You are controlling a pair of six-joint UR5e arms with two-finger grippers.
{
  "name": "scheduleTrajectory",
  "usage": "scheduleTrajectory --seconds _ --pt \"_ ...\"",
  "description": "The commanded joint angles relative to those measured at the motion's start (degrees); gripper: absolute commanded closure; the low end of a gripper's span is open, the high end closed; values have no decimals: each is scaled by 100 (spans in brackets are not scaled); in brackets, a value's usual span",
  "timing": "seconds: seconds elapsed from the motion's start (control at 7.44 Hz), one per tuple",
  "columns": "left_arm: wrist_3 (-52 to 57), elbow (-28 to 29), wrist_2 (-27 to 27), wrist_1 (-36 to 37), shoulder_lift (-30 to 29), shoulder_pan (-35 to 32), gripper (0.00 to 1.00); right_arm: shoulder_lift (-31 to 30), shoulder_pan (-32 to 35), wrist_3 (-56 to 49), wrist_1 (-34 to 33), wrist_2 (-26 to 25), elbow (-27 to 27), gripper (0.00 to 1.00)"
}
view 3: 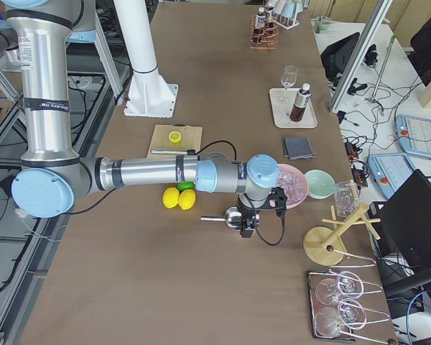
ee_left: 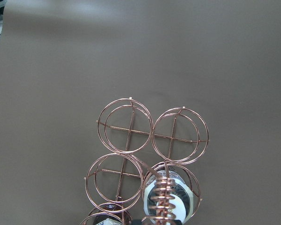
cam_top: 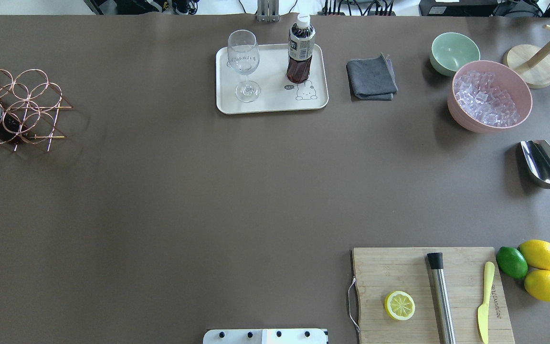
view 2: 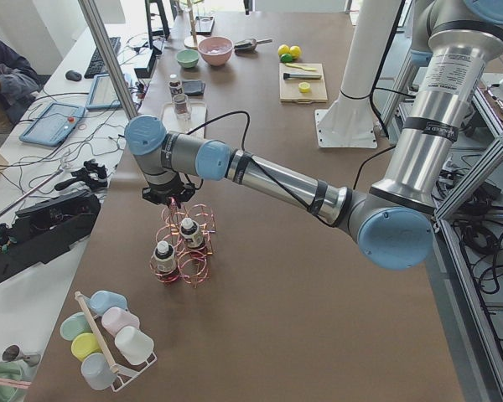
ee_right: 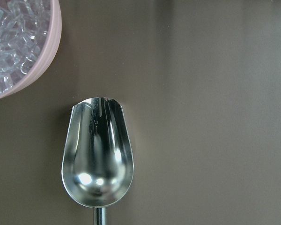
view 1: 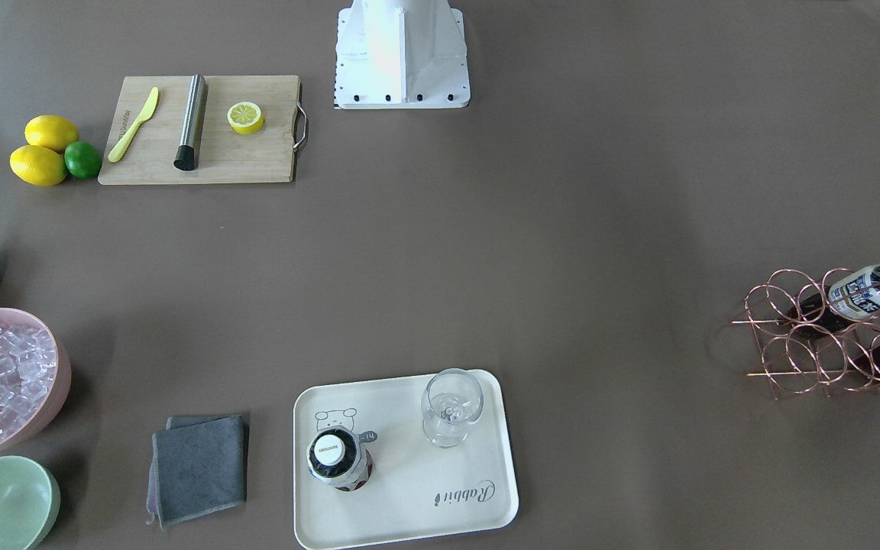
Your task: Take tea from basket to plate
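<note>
The left gripper [view 2: 169,199], grip state I can't tell, hangs directly over the rose-gold wire-ring basket [ee_left: 129,129]. A white-capped bottle of reddish-brown tea [ee_left: 180,199] stands upright in it, straight below.

Bright, even light; soft shadows.

Robotics lab, aluminium framing [view 2: 111,59], cabled robot arm [view 2: 277,180], teach pendant [view 3: 421,135]

Brown table [cam_top: 208,191], cluttered desks [view 2: 42,172] alongside
</note>
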Motion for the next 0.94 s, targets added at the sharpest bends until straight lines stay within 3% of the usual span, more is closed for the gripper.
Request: scheduleTrajectory --seconds 0.0,0.13,0.27,0.4,0.81 --pt "-41 18 -8 9 21 18 81 -47 132 -22 10 38 -45 0" --pt "-50 10 -17 18 29 18 59 -143 150 -22 10 12 -45 0" --pt "-41 1 -17 26 29 18 9 -162 263 -22 -8 38 -10 0" --pt "-50 -8 -17 26 29 18 2 -249 316 -31 18 3 -19 0" --pt "-50 -17 -43 44 38 -52 2 -302 720 -22 -25 20 16 0"
